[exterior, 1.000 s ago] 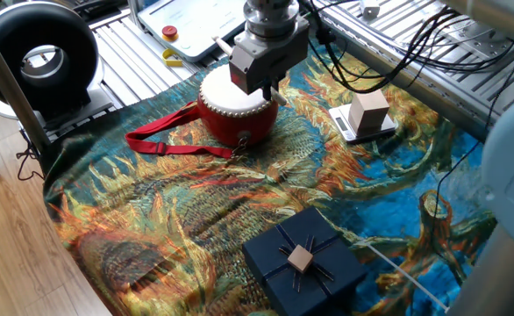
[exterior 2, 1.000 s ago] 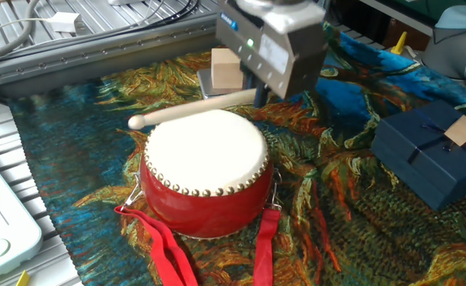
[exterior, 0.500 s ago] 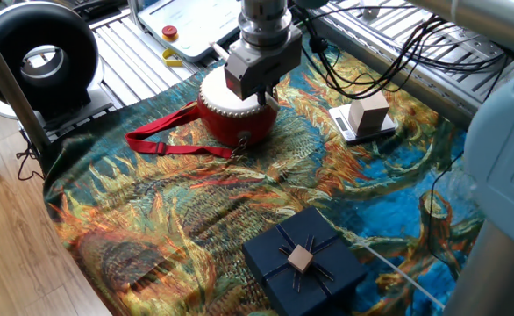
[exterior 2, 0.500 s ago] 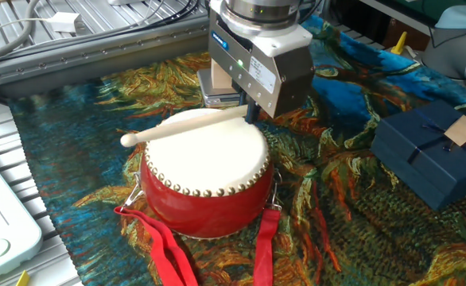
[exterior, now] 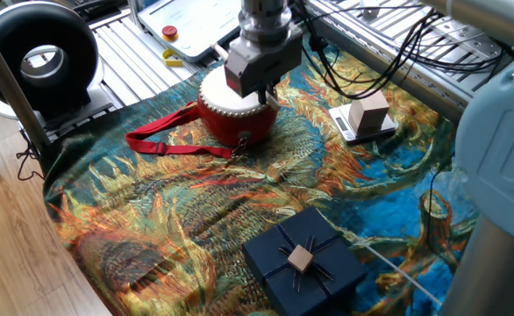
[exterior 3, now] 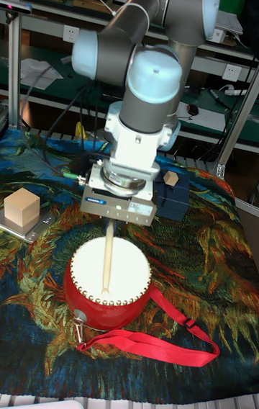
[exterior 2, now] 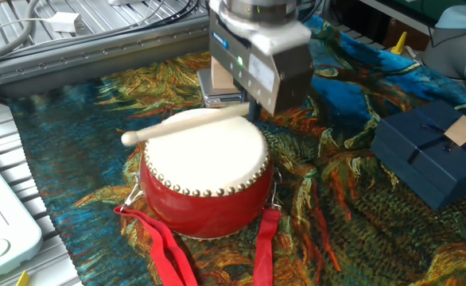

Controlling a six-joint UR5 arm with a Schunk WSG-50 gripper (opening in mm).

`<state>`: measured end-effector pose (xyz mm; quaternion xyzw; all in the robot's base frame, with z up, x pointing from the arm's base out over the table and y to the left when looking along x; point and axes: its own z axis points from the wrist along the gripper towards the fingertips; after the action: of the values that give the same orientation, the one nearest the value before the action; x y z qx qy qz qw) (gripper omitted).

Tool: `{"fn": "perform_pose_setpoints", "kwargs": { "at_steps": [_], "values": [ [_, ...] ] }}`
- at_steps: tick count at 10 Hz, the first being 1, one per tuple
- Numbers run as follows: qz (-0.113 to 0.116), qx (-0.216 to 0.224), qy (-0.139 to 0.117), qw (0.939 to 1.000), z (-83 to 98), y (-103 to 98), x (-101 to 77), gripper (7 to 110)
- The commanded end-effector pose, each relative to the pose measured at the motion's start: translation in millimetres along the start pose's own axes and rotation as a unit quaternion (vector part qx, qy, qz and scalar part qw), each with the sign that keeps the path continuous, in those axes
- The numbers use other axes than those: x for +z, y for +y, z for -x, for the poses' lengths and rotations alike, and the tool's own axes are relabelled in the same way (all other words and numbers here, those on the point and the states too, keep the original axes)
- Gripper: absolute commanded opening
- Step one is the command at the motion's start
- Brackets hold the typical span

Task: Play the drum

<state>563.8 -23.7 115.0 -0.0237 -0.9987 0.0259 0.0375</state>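
The drum (exterior 2: 205, 171) stands on the patterned cloth, a squat red body with a cream skin and a studded rim; it also shows as drum (exterior: 238, 116) and drum (exterior 3: 108, 283). Its red strap (exterior: 165, 140) trails away on the cloth. My gripper (exterior 2: 251, 111) hangs just over the drum's far edge, shut on a wooden drumstick (exterior 2: 181, 123). The drumstick (exterior 3: 108, 258) lies low across the skin, its rounded tip past the rim. Whether it touches the skin I cannot tell. From the one fixed view, the gripper (exterior: 267, 90) covers part of the drum head.
A dark blue gift box (exterior 2: 428, 155) with a small wooden cube on top sits on the cloth to one side. A wooden cube (exterior: 368, 112) rests on a small scale behind the drum. Metal frame rails and cables (exterior: 389, 53) run along the table's edge.
A second ago the drumstick was raised above the skin; the gripper came down and brought it low over the drum head. Over the last half second it has barely moved.
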Motion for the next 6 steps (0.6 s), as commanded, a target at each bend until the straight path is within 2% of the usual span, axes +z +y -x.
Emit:
{"fn": "perform_pose_setpoints", "kwargs": {
  "at_steps": [1,3,4,5,6],
  "values": [
    [-0.011,0.003,0.004,0.9999,-9.4,-6.0,-10.0,7],
    [0.015,0.007,0.007,0.9998,-19.1,4.9,-21.7,7],
    [0.038,0.016,0.01,0.9991,-25.0,18.3,-25.7,7],
    [0.067,0.027,0.013,0.9973,-28.7,35.5,-25.4,7],
    [0.08,0.033,0.014,0.9961,-27.5,43.1,-22.3,7]
  ]
}}
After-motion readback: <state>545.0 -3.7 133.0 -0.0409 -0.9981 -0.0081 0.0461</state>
